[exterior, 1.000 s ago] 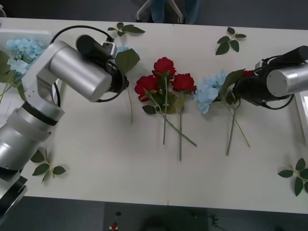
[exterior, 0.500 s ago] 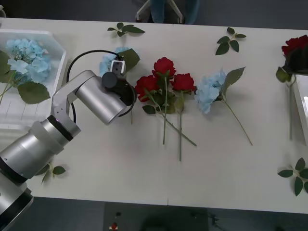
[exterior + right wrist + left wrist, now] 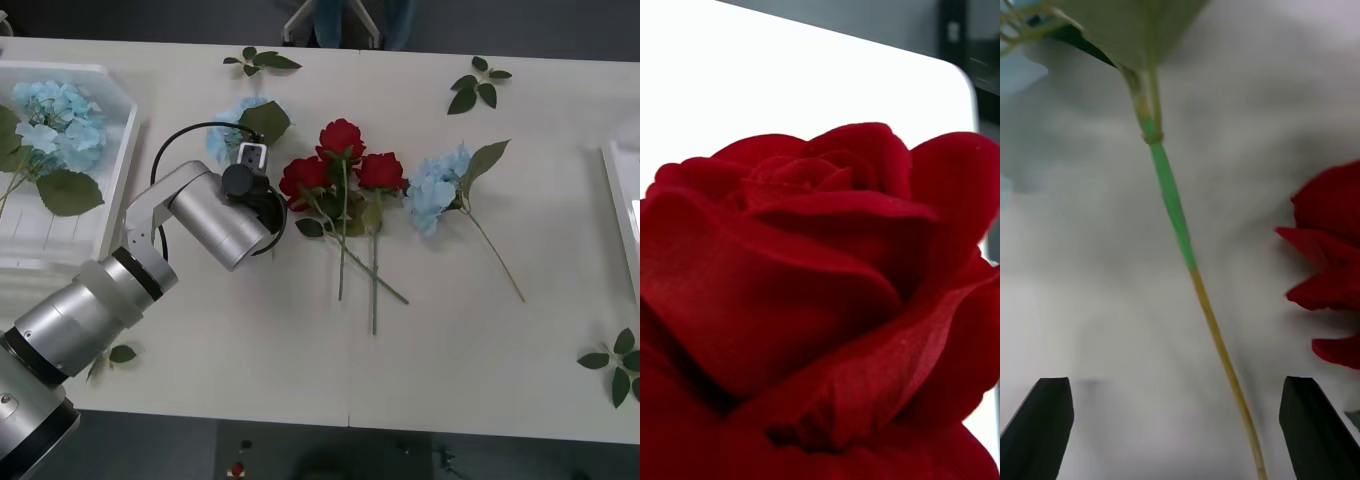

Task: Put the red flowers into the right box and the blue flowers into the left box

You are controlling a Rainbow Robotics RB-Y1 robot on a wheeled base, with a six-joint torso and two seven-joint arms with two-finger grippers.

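My left arm [image 3: 215, 215] reaches over the table, and its gripper [image 3: 1180, 427] is open just above the thin green stem [image 3: 1171, 202] of a blue flower [image 3: 232, 132], one black finger on each side of it. Three red flowers [image 3: 342, 160] lie bunched at the table's middle, and one bloom [image 3: 1330, 277] is close beside the left gripper. Another blue flower [image 3: 436, 188] lies to their right. More blue flowers [image 3: 52, 112] lie in the left box [image 3: 118, 170]. A red flower [image 3: 812, 300] hangs right before my right wrist camera, over the white right box [image 3: 790, 82], whose edge [image 3: 616, 200] is at the far right.
Loose green leaf sprigs lie at the back [image 3: 262, 60], back right [image 3: 478, 84], front right [image 3: 616, 366] and front left [image 3: 118, 354]. A chair base [image 3: 330, 20] stands beyond the table's far edge.
My right arm has carried one red flower off to the right, out of the front view. My left arm has swung down over the blue flower's stem and settled a little closer.
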